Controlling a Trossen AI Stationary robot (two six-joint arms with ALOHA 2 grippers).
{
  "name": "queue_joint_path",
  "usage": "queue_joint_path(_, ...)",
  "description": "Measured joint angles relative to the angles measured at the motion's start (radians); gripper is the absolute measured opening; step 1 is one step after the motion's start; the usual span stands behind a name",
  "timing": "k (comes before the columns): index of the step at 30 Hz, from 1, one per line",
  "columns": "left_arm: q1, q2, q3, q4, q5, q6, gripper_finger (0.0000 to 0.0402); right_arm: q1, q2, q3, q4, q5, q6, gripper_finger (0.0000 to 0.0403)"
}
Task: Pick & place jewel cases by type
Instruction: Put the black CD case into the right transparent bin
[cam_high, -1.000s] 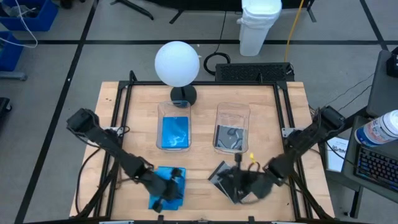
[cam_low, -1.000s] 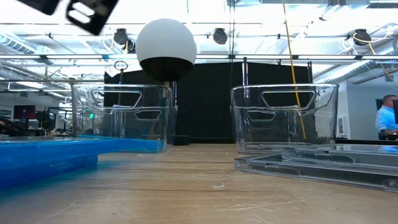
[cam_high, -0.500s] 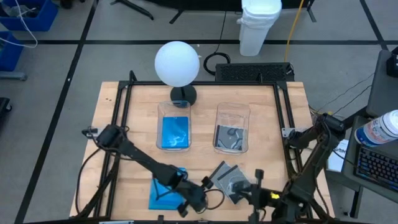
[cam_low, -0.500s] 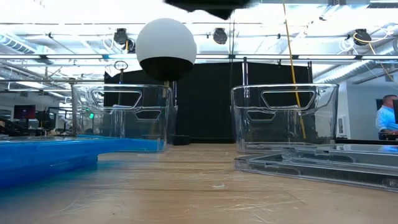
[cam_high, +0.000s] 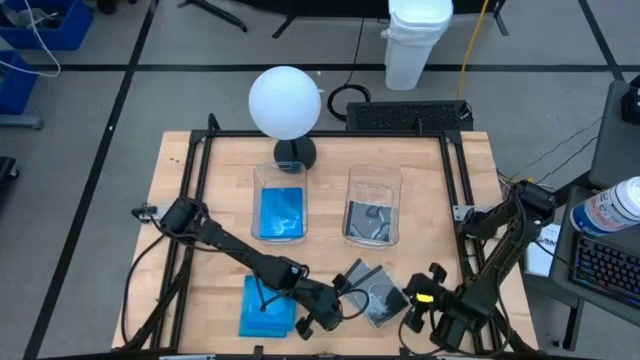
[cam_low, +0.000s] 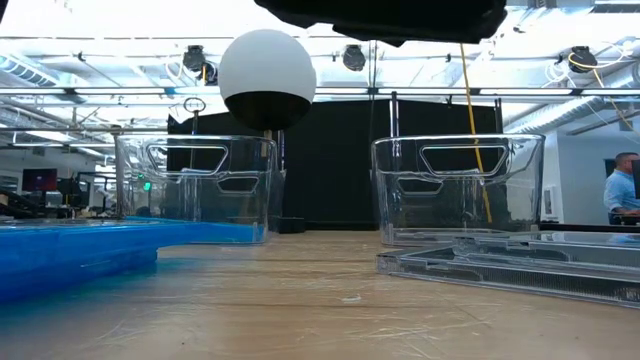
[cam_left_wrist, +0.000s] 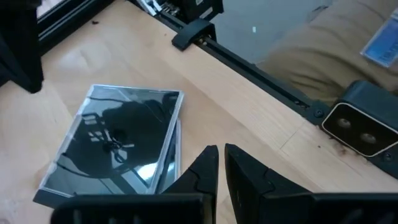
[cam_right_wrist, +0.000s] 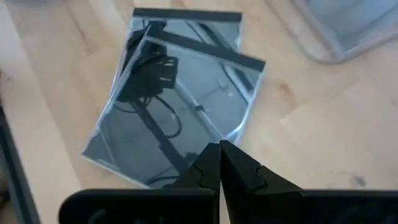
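Two clear jewel cases with black spines (cam_high: 370, 290) lie overlapped flat on the table near its near edge, also seen in the right wrist view (cam_right_wrist: 180, 106) and the left wrist view (cam_left_wrist: 118, 143). A stack of blue jewel cases (cam_high: 265, 307) lies flat to their left. My left gripper (cam_high: 322, 312) hangs slightly open between the two piles, above the table. My right gripper (cam_high: 420, 308) is shut just right of the clear cases, raised off them (cam_right_wrist: 219, 149). One blue case (cam_high: 280, 212) lies in the left tub, a grey one (cam_high: 372, 220) in the right tub.
Two clear plastic tubs (cam_high: 280, 195) (cam_high: 374, 190) stand mid-table. A white globe lamp (cam_high: 285, 102) stands on a black base at the far edge. A black frame rail (cam_high: 195, 190) runs round the table top. Bare wood lies between the tubs and the piles.
My left gripper has swung from over the blue stack toward the table's right, ending between the two piles near the near edge. My right gripper has drawn back from over the clear cases toward the right and near edge. The cases lie as before.
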Motion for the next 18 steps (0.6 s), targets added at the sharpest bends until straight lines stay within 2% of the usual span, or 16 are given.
queue_joint_path(6, 0.000, 0.000, 0.000, -0.026, 0.000, -0.002, 0.0037, 0.010, 0.000, -0.032, 0.092, 0.034, -0.014, 0.0000)
queue_joint_path(8, 0.000, 0.000, 0.000, -0.025, 0.000, -0.008, 0.0037, 0.008, 0.000, -0.038, 0.164, 0.079, -0.084, 0.0000)
queue_joint_path(12, 0.004, 0.000, 0.000, -0.018, -0.002, -0.029, 0.0037, -0.003, 0.000, -0.054, 0.313, 0.078, -0.270, 0.0000)
queue_joint_path(18, 0.004, 0.000, 0.000, -0.020, -0.053, -0.116, 0.0037, -0.005, 0.000, -0.062, 0.398, 0.080, -0.321, 0.0000)
